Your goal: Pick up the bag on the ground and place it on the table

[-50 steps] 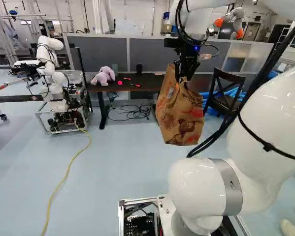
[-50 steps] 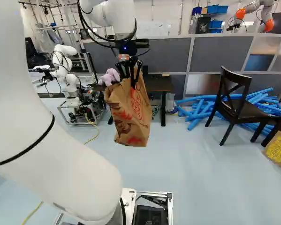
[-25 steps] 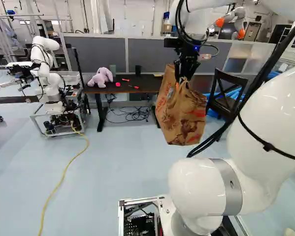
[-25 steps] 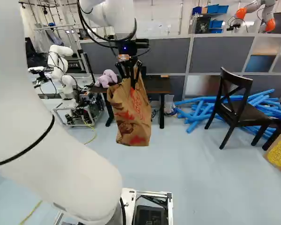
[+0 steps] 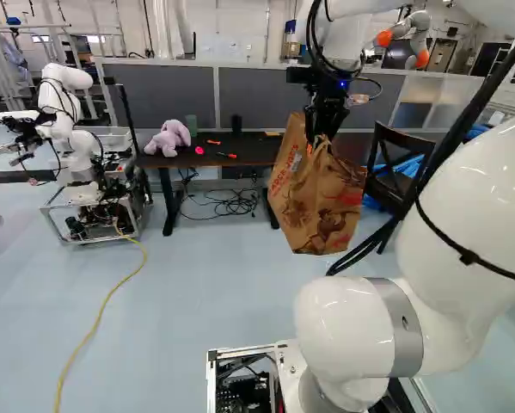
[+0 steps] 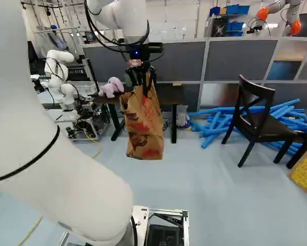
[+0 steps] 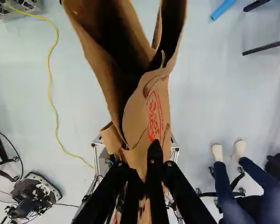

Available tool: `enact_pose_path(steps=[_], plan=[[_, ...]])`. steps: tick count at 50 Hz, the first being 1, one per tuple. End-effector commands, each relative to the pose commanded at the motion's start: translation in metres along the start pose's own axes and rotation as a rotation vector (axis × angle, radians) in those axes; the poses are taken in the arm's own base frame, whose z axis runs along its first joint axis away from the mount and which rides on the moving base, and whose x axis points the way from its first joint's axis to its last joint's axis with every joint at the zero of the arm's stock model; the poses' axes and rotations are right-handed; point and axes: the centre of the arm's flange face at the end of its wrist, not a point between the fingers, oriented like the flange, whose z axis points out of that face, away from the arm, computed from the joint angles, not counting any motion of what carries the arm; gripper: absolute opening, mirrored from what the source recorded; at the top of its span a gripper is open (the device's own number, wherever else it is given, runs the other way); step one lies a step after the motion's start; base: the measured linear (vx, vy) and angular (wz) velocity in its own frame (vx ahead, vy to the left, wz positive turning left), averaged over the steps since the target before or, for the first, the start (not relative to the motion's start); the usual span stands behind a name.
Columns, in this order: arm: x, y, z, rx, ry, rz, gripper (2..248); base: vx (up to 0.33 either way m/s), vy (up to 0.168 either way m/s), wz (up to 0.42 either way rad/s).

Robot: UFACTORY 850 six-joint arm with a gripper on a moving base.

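My gripper (image 5: 317,129) hangs at the upper right of the left base view, shut on the upper edge of the brown paper bag (image 5: 324,206). The bag hangs open-topped and slightly tilted, its bottom off the floor. In the right base view the bag (image 6: 144,130) covers part of the dark table (image 6: 169,94); in the left base view it overlaps the right end of the table (image 5: 254,153). Looking along the gripper (image 7: 154,151), I see paper pinched at the fingertips and the bag's dark opening ahead.
A purple plush toy (image 5: 169,138), a dark cup (image 5: 236,124) and small red items stand or lie on the table. Another robot (image 5: 66,120) is left of it, a yellow cable (image 5: 98,318) on the floor. A dark chair (image 6: 256,118) and blue tubes (image 6: 215,123) are to the right.
The base has moved: table and other robot have shifted left and look slightly nearer in the left base view. The bag, still held, has swung and turned a little; my arm keeps its pose.
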Motion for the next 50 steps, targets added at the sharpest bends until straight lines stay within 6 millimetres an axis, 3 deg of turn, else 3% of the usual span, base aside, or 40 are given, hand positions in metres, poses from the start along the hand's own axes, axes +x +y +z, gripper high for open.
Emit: enact_pose_path(steps=[19,50], plan=[[0.0,0.0,0.0,0.0,0.0,0.0,21,0.144,-0.103,0.037],[0.0,0.0,0.0,0.0,0.0,0.0,21,0.165,-0.03,0.19]])
